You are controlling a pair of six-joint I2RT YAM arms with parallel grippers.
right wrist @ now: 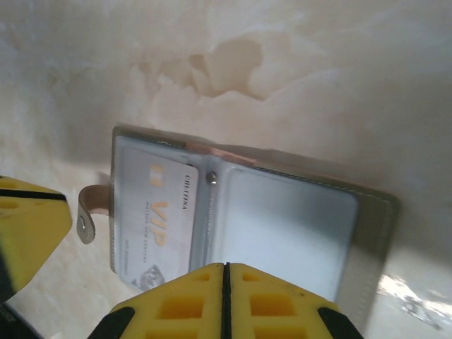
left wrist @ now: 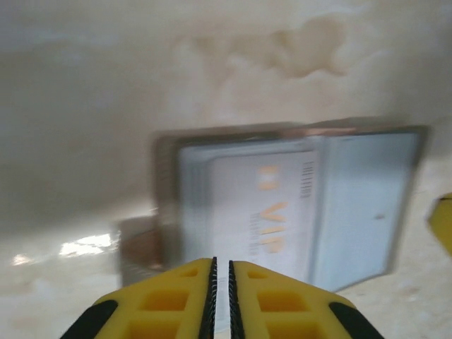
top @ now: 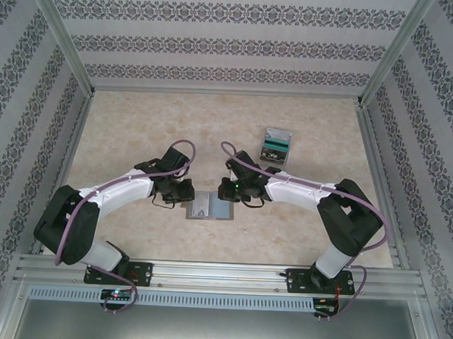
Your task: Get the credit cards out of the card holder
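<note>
I see the card holder (top: 209, 207) lying open and flat on the table (top: 137, 127), in the middle and close to the near side. It sits between my two grippers. The left gripper (top: 182, 195) is just beside its left edge and the right gripper (top: 234, 191) is over its far edge, near the fold.

In the left wrist view, the left gripper (left wrist: 220, 267) has its yellow fingers almost together, with only a thin slit between them. The tips sit over the near edge of the card holder (left wrist: 367, 205), and I cannot tell if they pinch anything. In the right wrist view, the right gripper (right wrist: 224, 268) has its pads pressed tight together over the long edge of the card holder (right wrist: 282, 226).

One half holds a white card (right wrist: 159, 226) with big gold letters, "VIP". The small print beside it is too small for me to read. The other half looks pale and bare. A small tab (right wrist: 88, 212) sticks out from the side with the card, and a tiny stud (right wrist: 211, 178) sits by the fold.

There is a lot of open table behind the holder, up to the back wall. A clear plastic case (top: 276, 145) with green and black inside lies well apart, toward the back right
</note>
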